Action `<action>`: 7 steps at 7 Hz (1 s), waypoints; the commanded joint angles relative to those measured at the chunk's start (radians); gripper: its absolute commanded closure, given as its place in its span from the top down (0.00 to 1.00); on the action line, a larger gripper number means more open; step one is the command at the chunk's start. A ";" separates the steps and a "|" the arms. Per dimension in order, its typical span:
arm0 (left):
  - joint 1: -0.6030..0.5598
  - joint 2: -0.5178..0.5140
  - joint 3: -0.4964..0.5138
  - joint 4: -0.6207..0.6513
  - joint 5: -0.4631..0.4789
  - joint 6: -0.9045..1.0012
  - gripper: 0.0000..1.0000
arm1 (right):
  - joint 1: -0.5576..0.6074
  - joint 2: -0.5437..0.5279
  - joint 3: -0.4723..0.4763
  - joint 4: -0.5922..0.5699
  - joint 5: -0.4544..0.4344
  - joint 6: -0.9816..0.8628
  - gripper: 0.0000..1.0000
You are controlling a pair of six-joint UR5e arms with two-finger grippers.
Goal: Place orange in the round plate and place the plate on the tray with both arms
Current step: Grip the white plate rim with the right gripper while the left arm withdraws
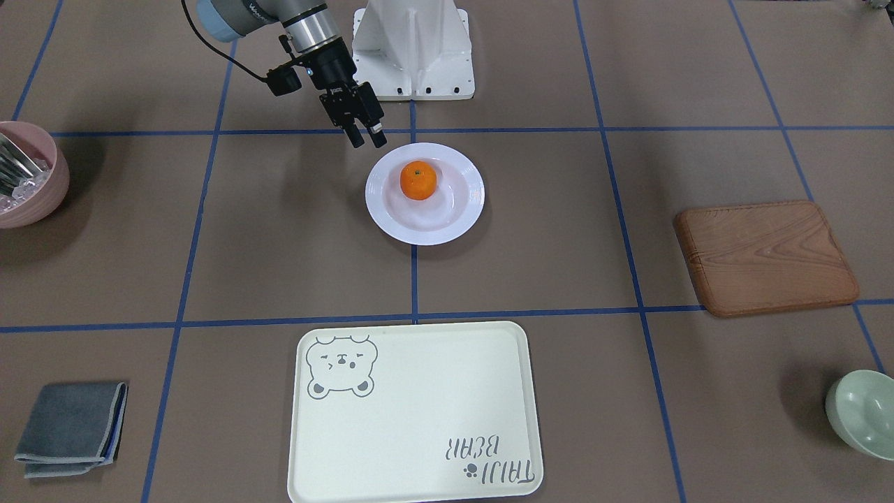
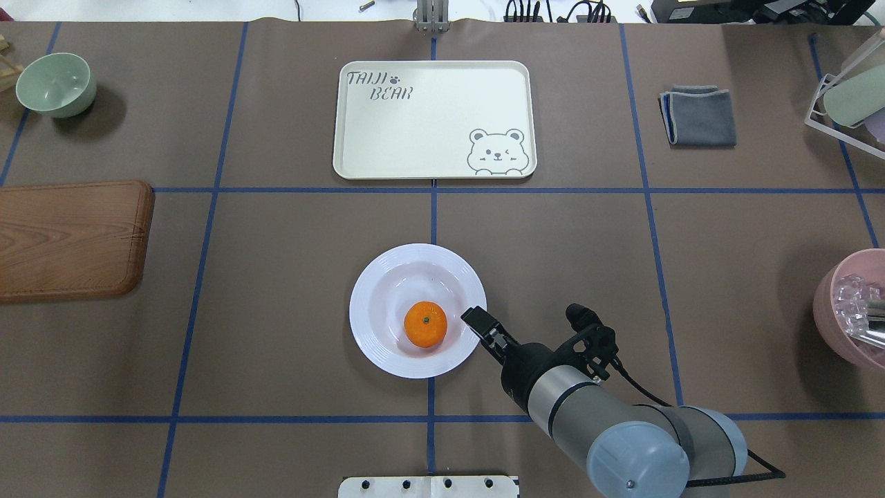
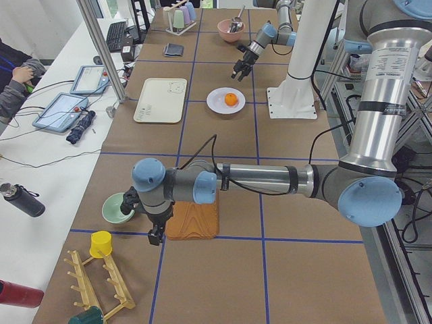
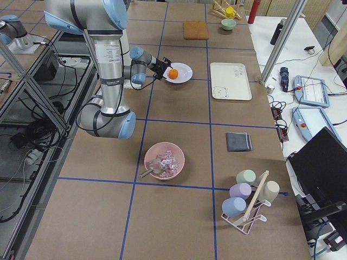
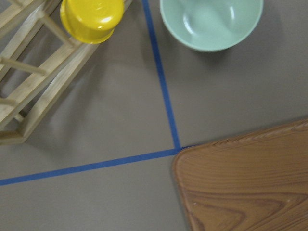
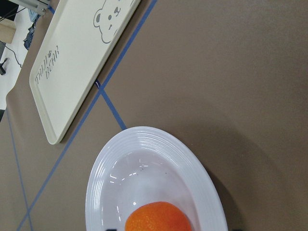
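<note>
The orange (image 1: 418,180) (image 2: 425,324) lies in the white round plate (image 1: 424,229) (image 2: 377,277) at the table's middle. The cream tray (image 1: 419,419) (image 2: 429,131) with its bear drawing is bare, farther from the robot base. My right gripper (image 1: 368,137) (image 2: 473,319) hangs open and empty just beyond the plate's rim, on the robot's side. Its wrist view looks down on the orange (image 6: 159,217), the plate (image 6: 144,144) and the tray (image 6: 72,72). My left gripper (image 3: 156,236) shows only in the exterior left view, far off by the wooden board; it is open and empty.
A wooden board (image 2: 69,238) and a pale green bowl (image 2: 55,83) lie on my left side. A pink bowl (image 2: 847,311), a folded grey cloth (image 2: 698,114) and a cup rack (image 2: 850,90) are on my right. A yellow cup (image 5: 91,19) sits on a wooden rack.
</note>
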State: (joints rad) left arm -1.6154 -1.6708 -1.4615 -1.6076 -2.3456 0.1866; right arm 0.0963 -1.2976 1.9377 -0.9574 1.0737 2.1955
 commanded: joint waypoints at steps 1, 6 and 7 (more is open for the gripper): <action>-0.032 0.045 -0.010 -0.005 -0.051 0.020 0.98 | -0.004 0.018 -0.054 0.019 0.000 0.044 0.72; -0.034 0.043 -0.013 -0.003 -0.049 0.020 0.98 | 0.028 0.081 -0.187 0.014 0.003 0.041 0.72; -0.035 0.043 -0.013 -0.003 -0.050 0.020 0.98 | 0.029 0.098 -0.197 0.014 0.003 0.046 0.64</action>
State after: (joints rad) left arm -1.6494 -1.6276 -1.4732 -1.6107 -2.3949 0.2071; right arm 0.1197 -1.2174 1.7577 -0.9433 1.0765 2.2368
